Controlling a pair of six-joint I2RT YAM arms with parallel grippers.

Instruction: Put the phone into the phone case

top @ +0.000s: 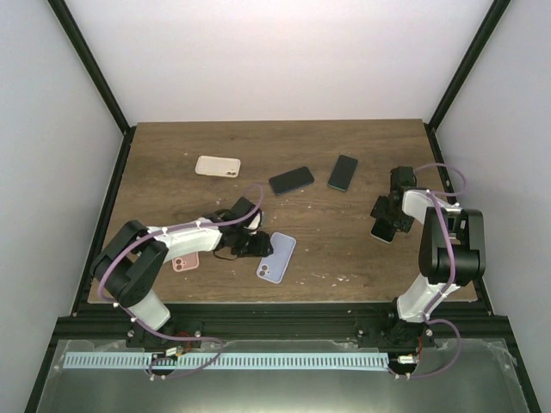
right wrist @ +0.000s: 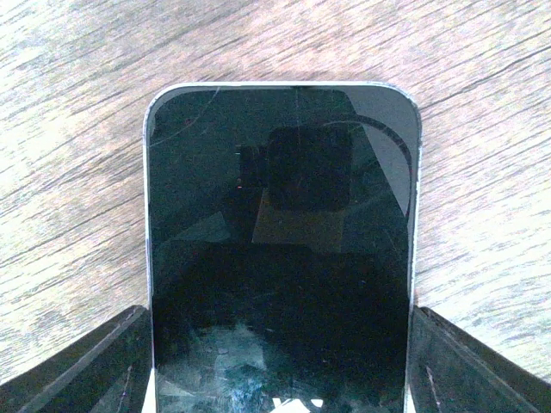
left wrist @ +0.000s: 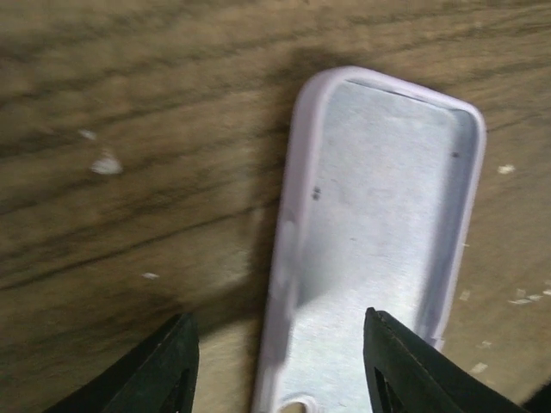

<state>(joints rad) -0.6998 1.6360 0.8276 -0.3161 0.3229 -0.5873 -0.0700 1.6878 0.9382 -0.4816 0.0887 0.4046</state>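
**Slick glass slab on one side, bendy case on the other**

The right fingers (right wrist: 95,370) are clamped on the phone (right wrist: 280,241), one on each long edge, screen facing up, over toward the right side of the tabletop (top: 344,249). Whether it's lifted or flat on the wood, can't tell from these views.

The lilac phone case (left wrist: 379,215) lies open side up near the front middle of the tabletop, well apart from the phone. The left fingers (left wrist: 159,370) are spread wide at its camera-hole end. One sits off the left rim with a gap, the other over the right rim, and they aren't squeezing anything.

Handling guess: the phone looks rigid, with a glossy front that already shows hairline scratches, so it's probably slippery and not something to drop. The long-edge grip seems right, since it keeps the screen clear and leaves the far short end free to go in first.

The case looks light and soft, and its rim should flex. It'll likely skid on the wood if the phone pushes in from one end, so the left arm probably needs to pin it down or hold that rim near the camera hole.

A couple of spare dark phones (top: 291,180), a beige case (top: 217,165) and a pink case (top: 185,262) are lying around too, all out of the way.
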